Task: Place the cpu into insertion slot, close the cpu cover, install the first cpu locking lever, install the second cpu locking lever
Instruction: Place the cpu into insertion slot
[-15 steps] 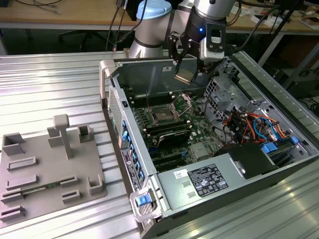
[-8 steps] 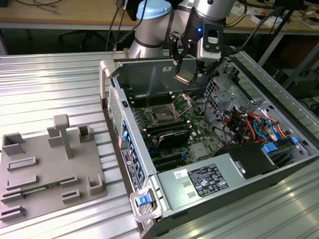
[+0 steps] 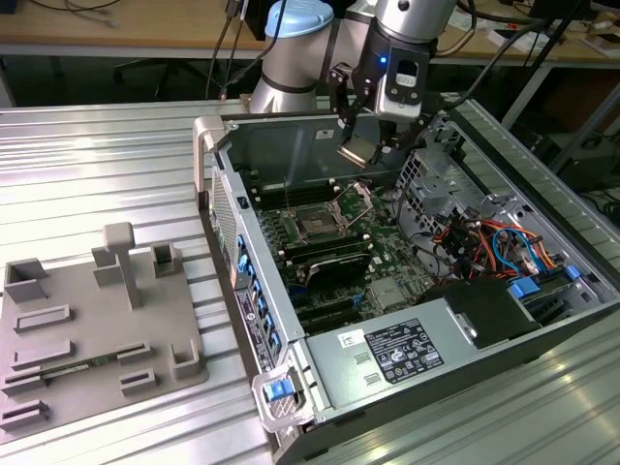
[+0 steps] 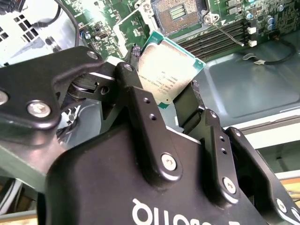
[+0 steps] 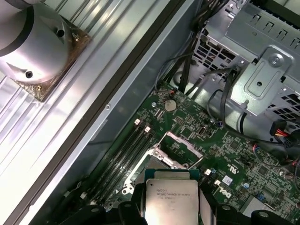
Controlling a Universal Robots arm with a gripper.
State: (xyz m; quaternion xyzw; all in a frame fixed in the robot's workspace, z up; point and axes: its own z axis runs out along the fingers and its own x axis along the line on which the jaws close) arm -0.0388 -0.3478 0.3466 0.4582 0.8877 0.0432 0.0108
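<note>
Cpu (image 3: pixel 356 152) up in the air in the exterior view, pinched in the gripper (image 3: pixel 360 145) above the open case (image 3: pixel 291 320). The slot (image 3: pixel 317 224) sits bare on the green board (image 3: pixel 387 254), dark centre showing. The chip hangs at about one o'clock from it, well apart and clearly above. The cover (image 3: pixel 356 201) stands tipped up at about two o'clock of the slot. By my read no step is finished: chip not seated, cover not closed, both levers yet to go.

On to the second wrist view. The black fingers (image 4: pixel 140 108) are pressed onto opposite edges of the cpu (image 4: pixel 166 75), and the gripper (image 4: pixel 164 83) holds it tilted with its silver top facing the camera. The slot (image 4: pixel 180 11) lies beyond the chip, open, nothing in it, clear air between. A thin wire lever (image 4: pixel 229 33) beside the slot looks unlatched.

Now the first wrist view. The cpu (image 5: pixel 171 199) sits squarely in the gripper (image 5: pixel 171 208), a finger on each side. The slot (image 5: pixel 161 161) shows just past the chip's far edge, down on the board, with the cover (image 5: pixel 183 143) raised behind it. Chip and slot do not touch, and the approach looks roughly lined up.
</note>
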